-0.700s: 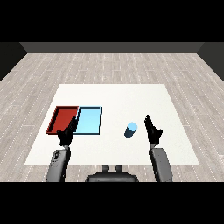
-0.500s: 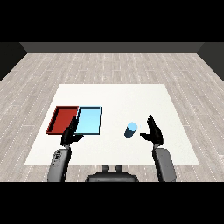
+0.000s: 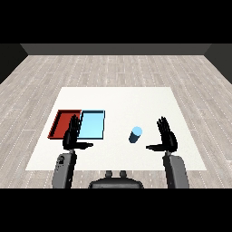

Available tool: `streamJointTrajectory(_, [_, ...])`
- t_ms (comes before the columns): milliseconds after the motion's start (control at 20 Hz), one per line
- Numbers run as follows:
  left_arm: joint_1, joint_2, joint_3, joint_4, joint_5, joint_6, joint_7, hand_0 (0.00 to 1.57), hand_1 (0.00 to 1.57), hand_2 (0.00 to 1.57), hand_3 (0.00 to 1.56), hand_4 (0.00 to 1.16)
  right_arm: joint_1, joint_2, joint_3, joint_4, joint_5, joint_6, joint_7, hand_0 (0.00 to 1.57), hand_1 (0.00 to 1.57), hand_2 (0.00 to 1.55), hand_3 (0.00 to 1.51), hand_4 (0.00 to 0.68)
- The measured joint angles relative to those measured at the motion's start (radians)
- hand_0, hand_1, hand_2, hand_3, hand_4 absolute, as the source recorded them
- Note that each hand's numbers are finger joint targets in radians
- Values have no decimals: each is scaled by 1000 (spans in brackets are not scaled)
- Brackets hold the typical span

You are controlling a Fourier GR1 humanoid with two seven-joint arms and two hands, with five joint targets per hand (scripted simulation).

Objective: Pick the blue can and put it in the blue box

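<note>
Blue can [image 3: 135,134] upright on white table [image 3: 118,97], between blue tray [image 3: 92,124] and right hand [image 3: 168,137], touching neither. Right hand spread flat, fingers straight, holding nothing; left hand [image 3: 72,135] likewise, near both trays. Probably light, stiff, smooth and easy to tip; best taken around the middle of the side wall.
</note>
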Motion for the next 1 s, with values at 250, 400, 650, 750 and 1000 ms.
streamJointTrajectory(250, [-22, 0, 25, 53, 19, -17, -98, 0, 0, 0, 0, 0, 0, -16, -37, 44, -33, 63, -65, 0, 0, 0, 0, 0])
streamJointTrajectory(400, [-9, -3, 24, 58, 28, -25, -124, 0, 0, 0, 0, 0, -7, -26, -55, 62, -44, 87, -70, 0, 0, 0, 0, 0])
streamJointTrajectory(650, [16, 2, 16, 47, 43, -27, -132, 0, 0, 0, 0, 0, -54, -25, -69, 121, -29, 79, -67, 0, 0, 0, 0, 0])
streamJointTrajectory(750, [4, 4, 21, 51, 49, -24, -127, 0, 0, 0, 0, 0, -56, -27, -77, 126, -40, 88, -57, 0, 0, 0, 0, 0])
streamJointTrajectory(1000, [0, 2, 19, 50, 54, -22, -121, 0, 0, 0, 0, 0, -89, -13, -75, 155, -60, 82, -12, 0, 0, 0, 0, 0])
